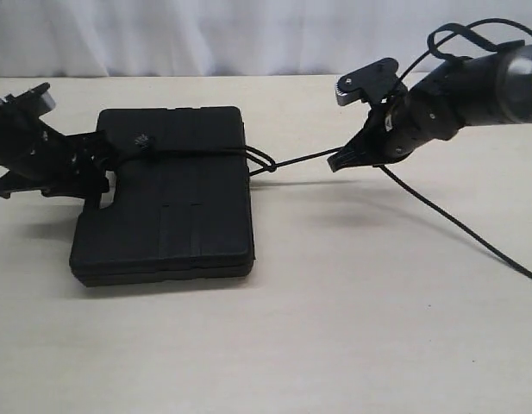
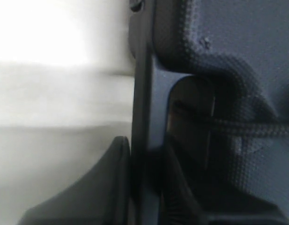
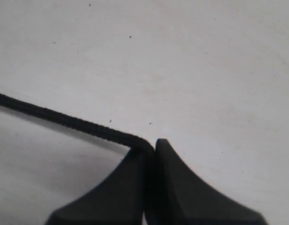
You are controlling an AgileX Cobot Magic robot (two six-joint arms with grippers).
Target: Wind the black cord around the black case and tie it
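The black case (image 1: 171,207) lies flat on the table, left of centre. The black cord (image 1: 197,153) runs across its lid from a small knot (image 1: 143,141), forms a loop (image 1: 261,162) off the case's right edge, then stretches taut to my right gripper (image 1: 339,161), which is shut on it above the table. In the right wrist view the cord (image 3: 64,119) enters the closed gripper (image 3: 151,145). My left gripper (image 1: 97,164) is at the case's left edge, shut on its handle bar (image 2: 144,117); the cord (image 2: 247,127) passes just beyond the left gripper (image 2: 146,178).
A thin black line (image 1: 472,233) trails over the table from under the right arm to the right edge; I cannot tell if it is cord or cable. A pale curtain (image 1: 248,34) backs the beige table (image 1: 352,328).
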